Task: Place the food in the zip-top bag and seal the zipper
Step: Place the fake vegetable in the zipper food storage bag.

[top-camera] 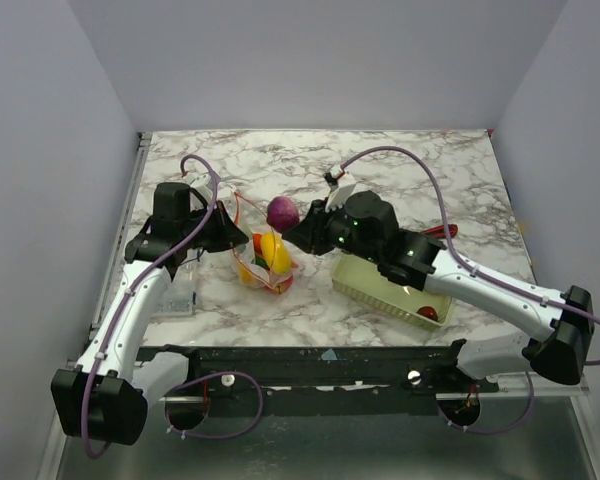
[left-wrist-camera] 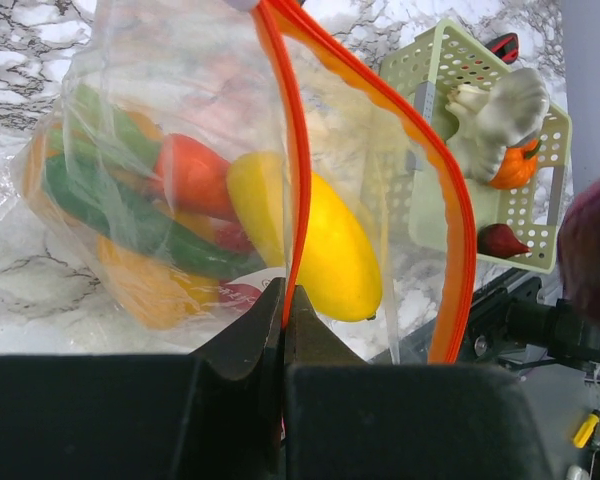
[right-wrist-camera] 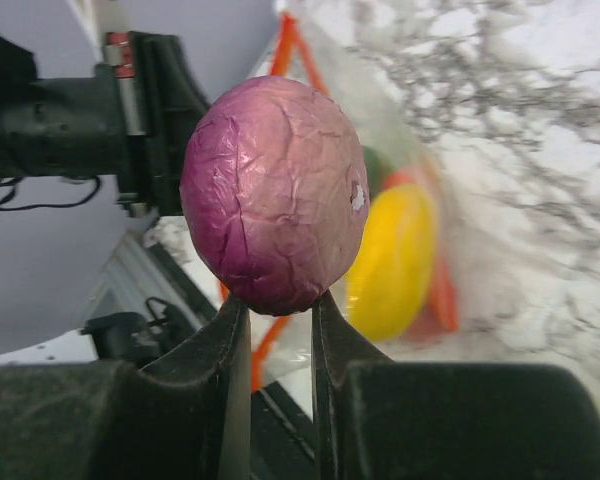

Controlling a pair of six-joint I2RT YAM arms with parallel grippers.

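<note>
The clear zip-top bag (top-camera: pixel 265 262) stands open on the marble between the arms. Inside lie a yellow mango (left-wrist-camera: pixel 330 240), a red piece (left-wrist-camera: pixel 195 175), green pieces (left-wrist-camera: pixel 130 215) and an orange piece. My left gripper (left-wrist-camera: pixel 285 300) is shut on the red-orange zipper (left-wrist-camera: pixel 290 150) at the bag's rim and holds that side up. My right gripper (right-wrist-camera: pixel 277 305) pinches the bottom of a purple cabbage-like food piece (right-wrist-camera: pixel 275 195), which hangs just above and behind the bag's mouth (top-camera: pixel 283 212).
A pale green mesh basket (top-camera: pixel 385 290) lies right of the bag, under my right arm. It holds a white garlic bulb (left-wrist-camera: pixel 500 110), a small orange piece (left-wrist-camera: pixel 515 168) and a dark red piece (left-wrist-camera: pixel 500 240). A red-handled tool (top-camera: pixel 442 231) lies behind it.
</note>
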